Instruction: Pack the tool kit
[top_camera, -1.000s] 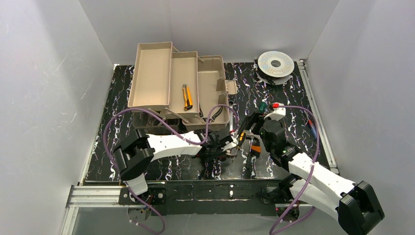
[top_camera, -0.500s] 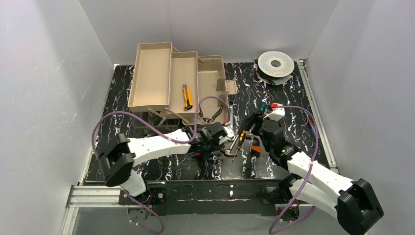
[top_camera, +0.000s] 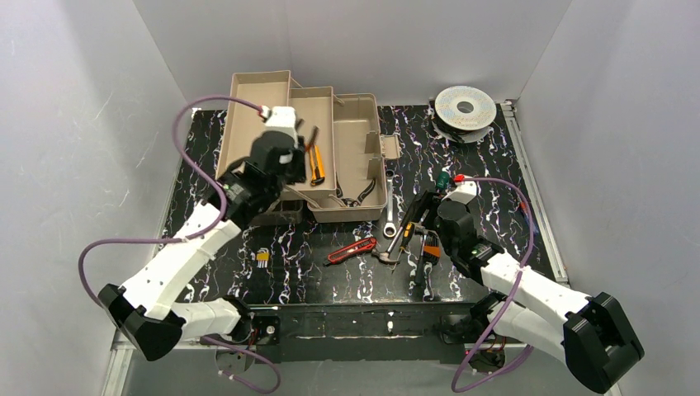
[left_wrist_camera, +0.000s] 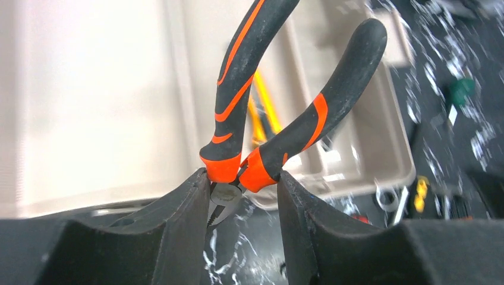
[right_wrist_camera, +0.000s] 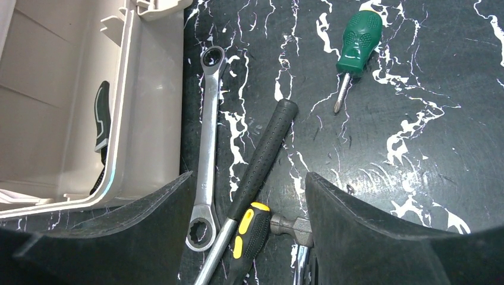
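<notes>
My left gripper [left_wrist_camera: 241,181] clamping pliers [left_wrist_camera: 236,89] near pivot, handles up, holding them over toolbox [top_camera: 248,115] for clean drop. My right gripper [right_wrist_camera: 243,187] hovering open astride black-handled tool [right_wrist_camera: 265,151], readying next pick.

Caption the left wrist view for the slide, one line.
Left gripper clamps orange-and-black pliers near the pivot, held over the open beige toolbox.

no readable text, no labels, no numbers
</notes>
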Motion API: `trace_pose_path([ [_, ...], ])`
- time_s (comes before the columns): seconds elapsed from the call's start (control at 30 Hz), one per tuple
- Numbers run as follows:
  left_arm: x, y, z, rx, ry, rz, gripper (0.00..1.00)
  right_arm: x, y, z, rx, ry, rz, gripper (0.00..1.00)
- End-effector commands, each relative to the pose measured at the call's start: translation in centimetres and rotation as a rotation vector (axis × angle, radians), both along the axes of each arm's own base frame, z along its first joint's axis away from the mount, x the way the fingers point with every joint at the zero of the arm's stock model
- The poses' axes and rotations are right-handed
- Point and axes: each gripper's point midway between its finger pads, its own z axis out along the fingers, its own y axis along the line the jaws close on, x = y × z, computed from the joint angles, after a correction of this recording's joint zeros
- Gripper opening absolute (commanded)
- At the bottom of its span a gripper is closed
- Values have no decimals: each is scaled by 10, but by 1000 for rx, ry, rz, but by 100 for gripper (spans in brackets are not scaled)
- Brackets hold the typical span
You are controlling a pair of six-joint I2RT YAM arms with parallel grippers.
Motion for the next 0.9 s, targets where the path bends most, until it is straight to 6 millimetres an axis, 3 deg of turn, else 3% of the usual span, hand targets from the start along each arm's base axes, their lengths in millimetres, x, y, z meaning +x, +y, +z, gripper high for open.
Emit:
trace_pose_path([
  [0.0,21,71,53,-14,-97,328,0,7,4,14,40,-42,-15,75],
  [0.07,29,88,69,13,-142,372,0,7,4,11,37,-36,-14,74],
  [0.17,47,101,71,-6,-137,400,0,8,5,10,35,-29,-11,74],
  [0.37,94,106,25,-113,22,391,0,7,6,10,51,-36,-7,74],
  [0.5,110,118,-3,-97,44,448,0,7,5,11,51,-41,-13,74],
  [0.53,112,119,-8,-96,54,452,3,7,5,10,51,-39,-11,74],
  [0.67,114,117,-14,-112,79,442,34,8,6,10,50,-35,-9,74],
  [0.87,98,104,20,-155,27,326,80,8,8,9,52,-28,-5,74],
])
